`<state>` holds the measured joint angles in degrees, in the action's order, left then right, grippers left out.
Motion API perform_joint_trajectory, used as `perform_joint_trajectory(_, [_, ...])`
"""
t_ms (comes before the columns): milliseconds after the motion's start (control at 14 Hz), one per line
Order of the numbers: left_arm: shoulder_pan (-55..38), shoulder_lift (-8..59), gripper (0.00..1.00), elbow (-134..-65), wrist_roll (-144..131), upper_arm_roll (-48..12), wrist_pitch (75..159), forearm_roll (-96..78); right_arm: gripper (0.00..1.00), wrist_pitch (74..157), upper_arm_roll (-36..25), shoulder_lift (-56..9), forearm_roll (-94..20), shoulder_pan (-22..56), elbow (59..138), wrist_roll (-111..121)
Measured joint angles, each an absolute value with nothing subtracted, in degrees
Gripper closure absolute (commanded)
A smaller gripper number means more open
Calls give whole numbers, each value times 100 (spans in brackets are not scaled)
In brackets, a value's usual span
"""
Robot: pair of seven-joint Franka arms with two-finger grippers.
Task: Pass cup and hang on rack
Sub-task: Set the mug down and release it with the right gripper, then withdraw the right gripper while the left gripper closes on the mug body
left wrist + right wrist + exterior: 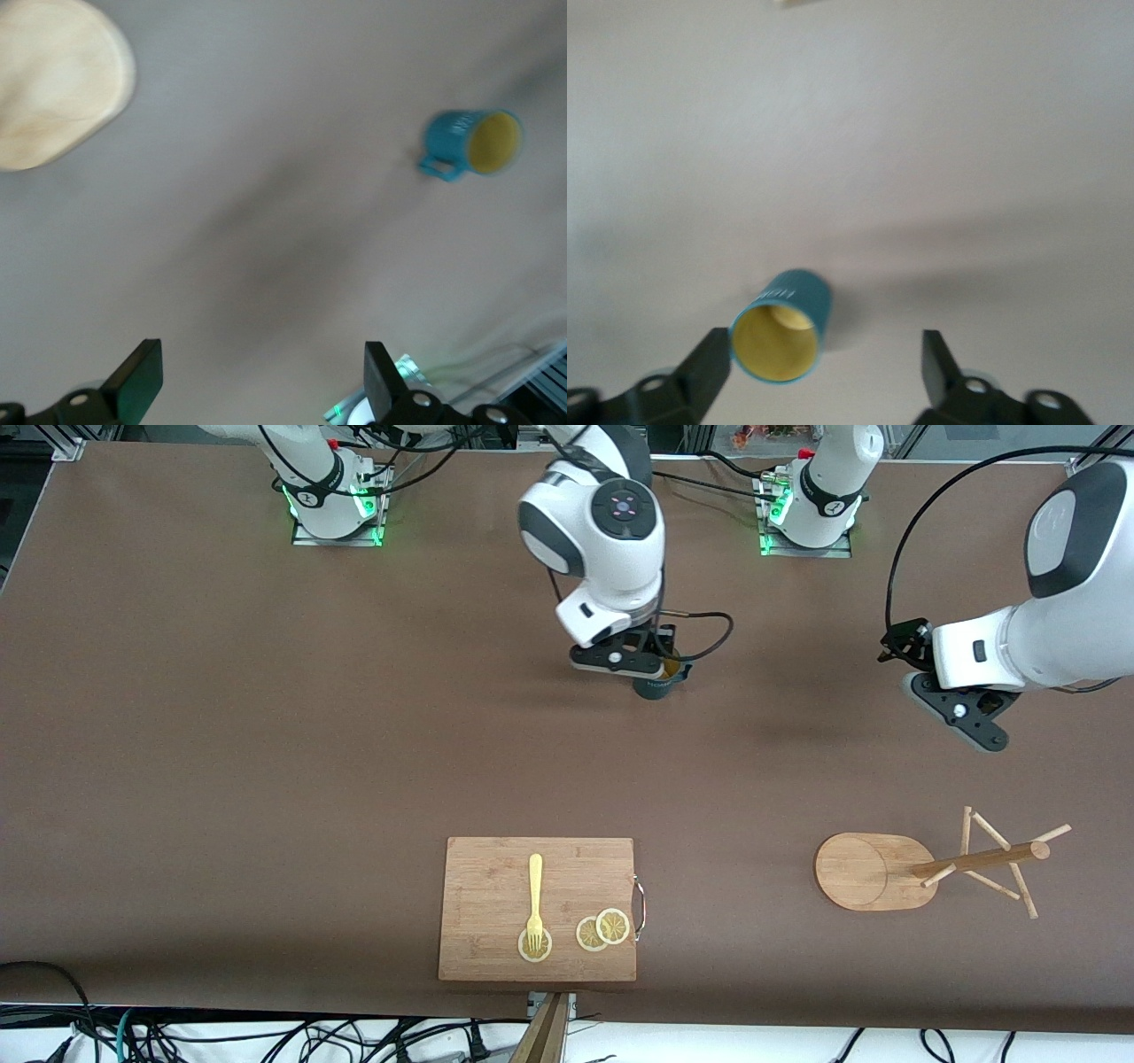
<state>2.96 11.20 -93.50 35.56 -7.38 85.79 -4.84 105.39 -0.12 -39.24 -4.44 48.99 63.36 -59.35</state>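
Front view: the right hand (640,662) hovered over the cup (658,682), standing mid-table; the rack (939,866) stood upright nearer the camera. Left wrist view: the left hand (263,381) moved, fingers spread. Right wrist view: fingers (709,363) spread, cup ungrasped. Release stage; next, withdraw.

Cup (657,685) upright mid-table under the right gripper (640,662), cutting board (483,939) at the edge nearest the front camera, fork (534,899) and lemon slices (603,930) on it, rack (921,868) beside, toward the left arm's end
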Motion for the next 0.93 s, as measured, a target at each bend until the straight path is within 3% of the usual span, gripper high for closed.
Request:
perform_joint_trajectory(287, [369,1117,0,-10161,5278,-723,9310,-1368,0,9617,-62,-3391,-801,3613,6342,-5254])
perform_joint_trajectory(573, [386,1037,0,-10933,7223,-730,9883,-2787,0,9240,-100,-3007,-1420,2251,6425,-3780])
perform_joint_trajectory(932, [698,921,0,-12431,10254,-695,10539,-4679,0,9106,-501,-1905,-1207,1815,7586,-2766])
